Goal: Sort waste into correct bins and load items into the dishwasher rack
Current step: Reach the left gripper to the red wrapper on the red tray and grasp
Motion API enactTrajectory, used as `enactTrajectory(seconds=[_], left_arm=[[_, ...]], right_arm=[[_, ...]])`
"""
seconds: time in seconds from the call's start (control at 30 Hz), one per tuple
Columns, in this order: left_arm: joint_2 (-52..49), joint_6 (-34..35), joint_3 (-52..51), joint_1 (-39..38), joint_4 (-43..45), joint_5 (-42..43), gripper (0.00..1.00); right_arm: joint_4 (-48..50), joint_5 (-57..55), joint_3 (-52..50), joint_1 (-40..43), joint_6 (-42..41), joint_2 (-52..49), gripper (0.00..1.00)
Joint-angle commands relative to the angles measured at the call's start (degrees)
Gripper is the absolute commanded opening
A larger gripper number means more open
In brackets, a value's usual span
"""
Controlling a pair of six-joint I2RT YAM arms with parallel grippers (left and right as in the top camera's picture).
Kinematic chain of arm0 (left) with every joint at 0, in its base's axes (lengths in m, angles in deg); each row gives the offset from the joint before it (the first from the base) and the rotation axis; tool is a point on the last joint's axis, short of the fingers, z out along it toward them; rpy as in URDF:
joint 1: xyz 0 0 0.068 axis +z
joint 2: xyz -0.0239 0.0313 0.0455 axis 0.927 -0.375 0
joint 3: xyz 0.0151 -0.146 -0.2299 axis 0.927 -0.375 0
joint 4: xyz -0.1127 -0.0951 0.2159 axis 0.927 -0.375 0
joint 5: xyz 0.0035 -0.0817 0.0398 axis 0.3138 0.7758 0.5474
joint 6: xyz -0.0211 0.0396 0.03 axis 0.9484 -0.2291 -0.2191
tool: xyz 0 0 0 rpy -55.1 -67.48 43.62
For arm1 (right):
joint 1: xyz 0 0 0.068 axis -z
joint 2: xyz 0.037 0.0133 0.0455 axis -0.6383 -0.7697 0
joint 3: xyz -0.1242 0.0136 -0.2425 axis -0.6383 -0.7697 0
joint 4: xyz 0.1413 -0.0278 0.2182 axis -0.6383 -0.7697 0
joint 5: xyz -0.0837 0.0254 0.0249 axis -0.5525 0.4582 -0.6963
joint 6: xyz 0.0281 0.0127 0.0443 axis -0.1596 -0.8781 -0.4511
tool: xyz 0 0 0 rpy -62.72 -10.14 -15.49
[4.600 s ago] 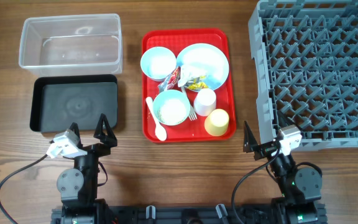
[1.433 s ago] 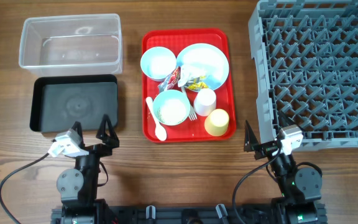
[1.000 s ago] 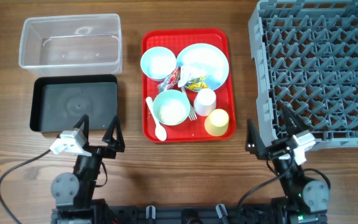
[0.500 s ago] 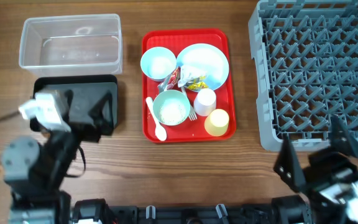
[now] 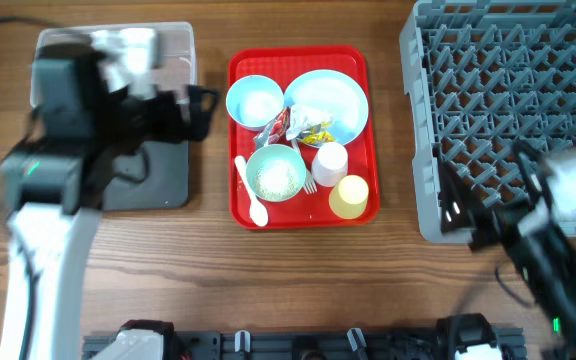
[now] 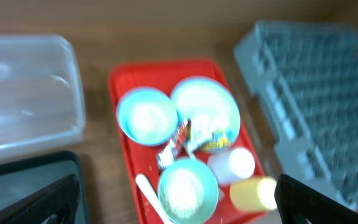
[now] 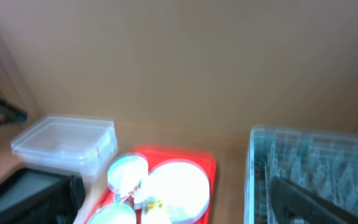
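Note:
The red serving tray (image 5: pixel 358 70) holds two pale blue bowls (image 5: pixel 254 100) (image 5: pixel 275 172), the large plate (image 5: pixel 326 97), a red wrapper (image 5: pixel 280 125), a yellow wrapper (image 5: pixel 315 130), a white cup (image 5: pixel 330 160), a yellow cup (image 5: pixel 349 196), a white spoon (image 5: pixel 251 196) and a fork (image 5: pixel 309 182). Only the nearer bowl holds something white. My left gripper (image 5: pixel 190 108) is open and empty, high over the black tray (image 5: pixel 168 175) and clear tub (image 5: pixel 78 50). My right gripper (image 5: pixel 480 215) is open and empty at the front edge of the grey rack (image 5: pixel 513 100).
In the left wrist view the open gripper (image 6: pixel 179 214) looks down on the red tray (image 6: pixel 120 78), with the rack (image 6: pixel 316 93) to the right. The right wrist view is blurred and shows the clear tub (image 7: pixel 64 140), the plate (image 7: pixel 179 183) and the rack (image 7: pixel 309 162).
Both arms have risen from their rest at the table's front edge. The left swung up over the two bins; the right moved right, beside the rack. The tray's contents have not moved.

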Motion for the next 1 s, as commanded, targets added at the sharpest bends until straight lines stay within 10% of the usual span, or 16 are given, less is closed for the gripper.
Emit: enactTrajectory(seconds=[0.0,0.47,0.97], left_arm=[[-7.2,-3.0,0.9,-5.6,-0.5,-6.6,1.00],[-24.5,-2.8,0.9,-8.5,5.2,-4.9,1.00],[-36.7,-2.0,0.9,-18.1,16.3,-14.6,0.82]], right_arm=[[-8.1,-0.2,7.2,0.3,0.8,-11.8,1.00],[-17.0,5.3,8.4,0.3,0.9,-40.5,0.88],[-15.3,2.1,8.4,0.5,0.5,-34.4,0.88]])
